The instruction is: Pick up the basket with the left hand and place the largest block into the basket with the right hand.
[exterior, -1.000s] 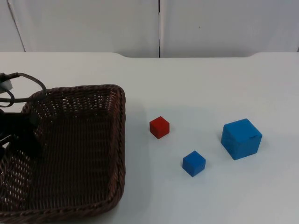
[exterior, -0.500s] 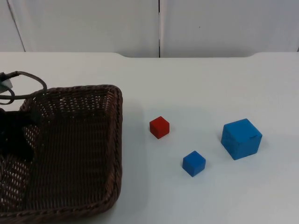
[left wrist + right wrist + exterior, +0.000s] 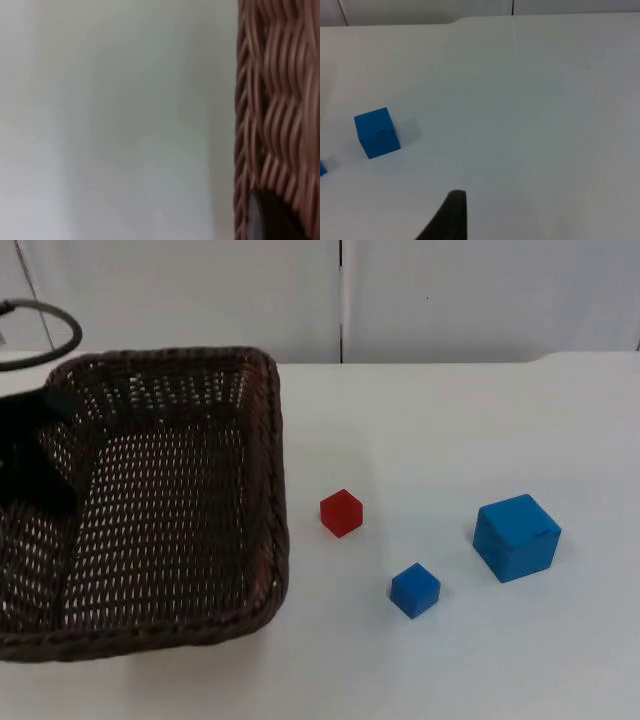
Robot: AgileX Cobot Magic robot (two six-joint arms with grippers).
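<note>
- Wicker basket (image 3: 170,490): dark brown, rectangular, woven; at the table's left side in the top view, its far rim overlapping the line where the table meets the wall, so it appears lifted off the surface. Nothing lies inside it. In the left wrist view its woven wall (image 3: 280,100) runs close along one side.
- Left gripper (image 3: 35,455): a black mass at the basket's left wall, reaching over the rim into the interior. One black fingertip (image 3: 267,217) lies against the weave in the left wrist view. The grip appears closed on the basket wall, though the finger gap itself is hidden.
- Large blue block (image 3: 516,537): biggest of the three cubes, resting on the table to the right, well apart from the basket. It also shows in the right wrist view (image 3: 377,132), standing alone on the white surface.
- Small blue block (image 3: 415,590): just left of and nearer than the large one, not touching it.
- Small red block (image 3: 341,513): between the basket and the blue cubes, near the basket's right rim but apart from it.
- Right gripper: one black fingertip (image 3: 447,217) shows in the right wrist view, above bare table, well apart from the large blue block; it holds nothing visible, and its opening cannot be told. The arm waits.
- White table (image 3: 450,420): ends at a grey partition wall (image 3: 480,295).
</note>
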